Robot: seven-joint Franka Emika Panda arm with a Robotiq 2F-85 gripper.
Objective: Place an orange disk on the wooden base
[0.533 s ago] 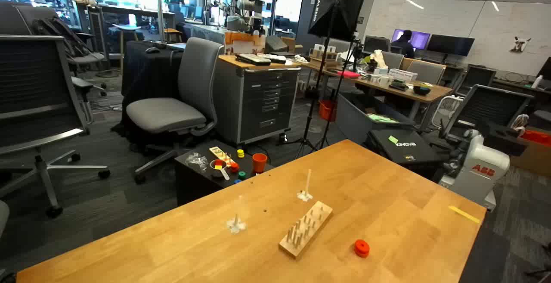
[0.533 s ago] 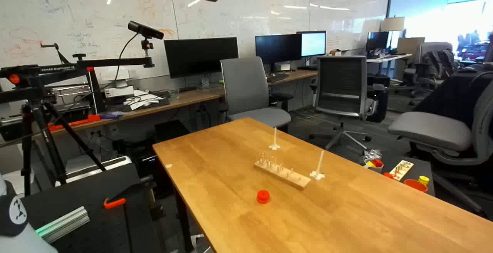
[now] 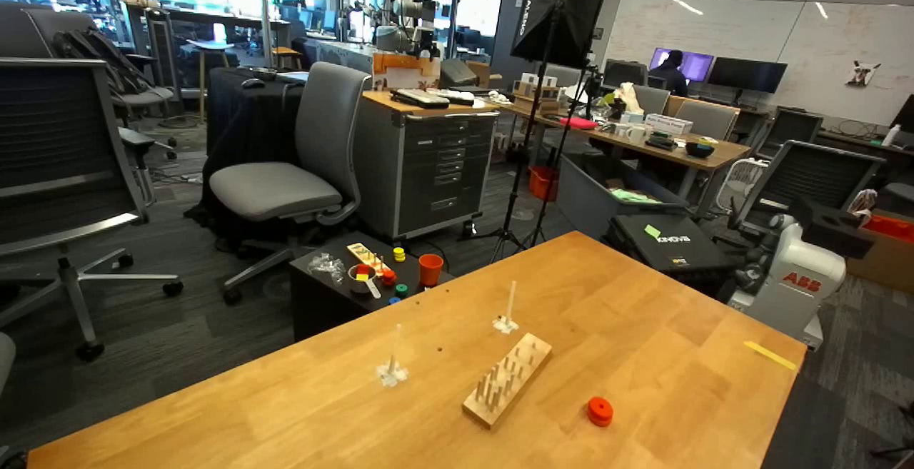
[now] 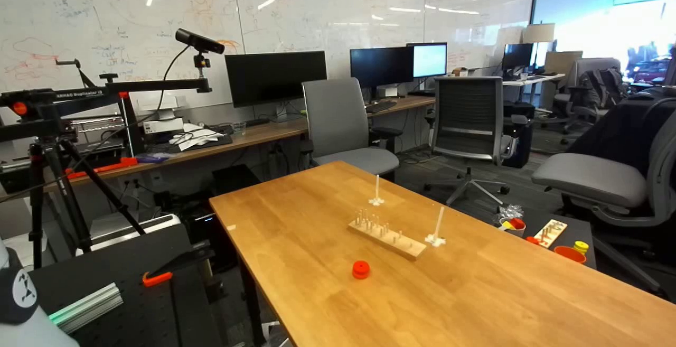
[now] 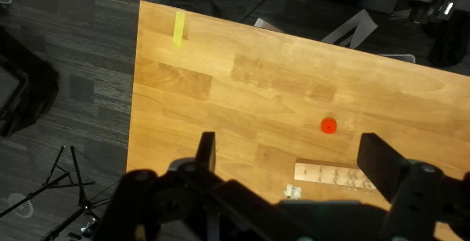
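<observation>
The orange disk lies on the wooden table in both exterior views [image 3: 600, 411] [image 4: 360, 270], a small round red-orange piece that looks thick or stacked. It also shows in the wrist view [image 5: 328, 125]. The wooden base, a pale strip with short upright pegs and no disk on it, lies beside it in both exterior views [image 3: 513, 383] [image 4: 391, 240]. In the wrist view the base [image 5: 308, 171] is partly hidden behind the right finger. My gripper [image 5: 289, 136] is open and empty, high above the table. In an exterior view only a dark part, probably a finger, shows at the top edge.
Two thin upright sticks on taped feet [image 3: 392, 372] [image 3: 506, 323] stand near the base. A black side table [image 3: 321, 312] holds a second pegged strip, cups and coloured pieces. Yellow tape [image 5: 179, 28] marks a table corner. A white ABB arm [image 3: 803, 280] stands beyond the table.
The dark part at the top edge of an exterior view has shifted slightly up and to the right. The disk and the base have not moved.
</observation>
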